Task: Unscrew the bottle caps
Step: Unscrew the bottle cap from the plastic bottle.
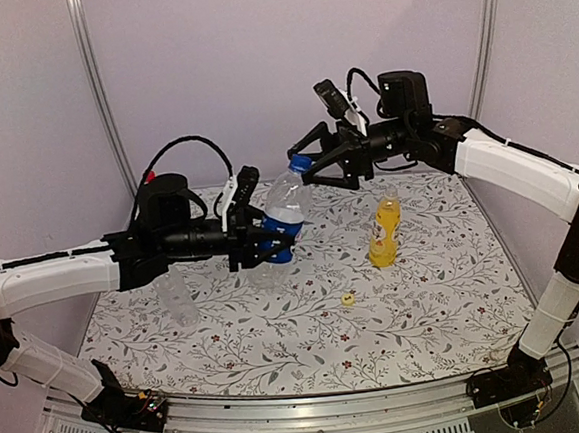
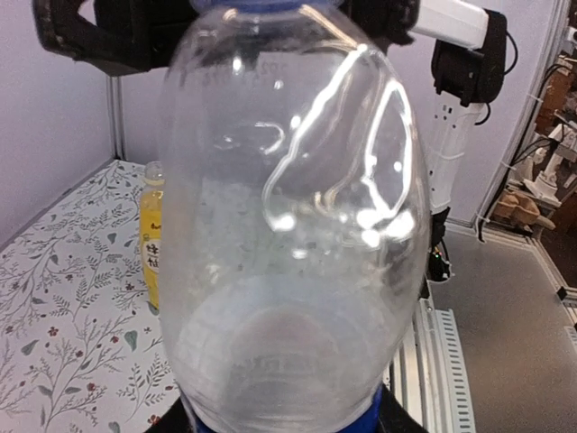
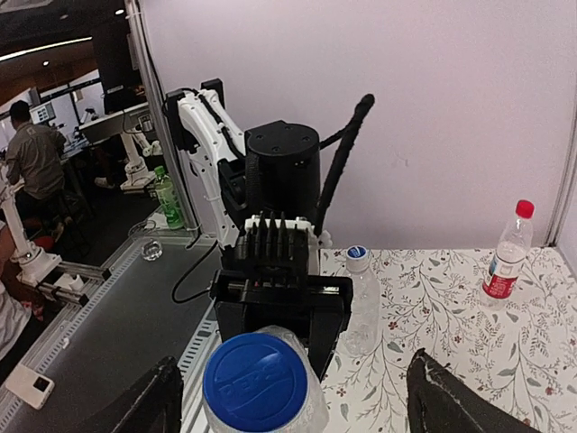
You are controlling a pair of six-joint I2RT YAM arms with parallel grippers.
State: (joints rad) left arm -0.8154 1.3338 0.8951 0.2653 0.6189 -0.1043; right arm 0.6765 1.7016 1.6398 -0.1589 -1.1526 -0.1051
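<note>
blue-labelled bottle, held tilted above the table by the left gripper, whose jaws clamp its labelled body. right gripper open, one finger on either side of the blue cap, clear of it. yellow bottle stands upright on the table, apart.

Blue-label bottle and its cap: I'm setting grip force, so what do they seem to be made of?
The blue-label bottle looks like thin clear plastic, glossy: its wall shows dents and bright creased highlights, so probably soft. Its cap looks like opaque blue plastic, fairly matte, with raised lettering moulded in; likely stiffer.
</note>
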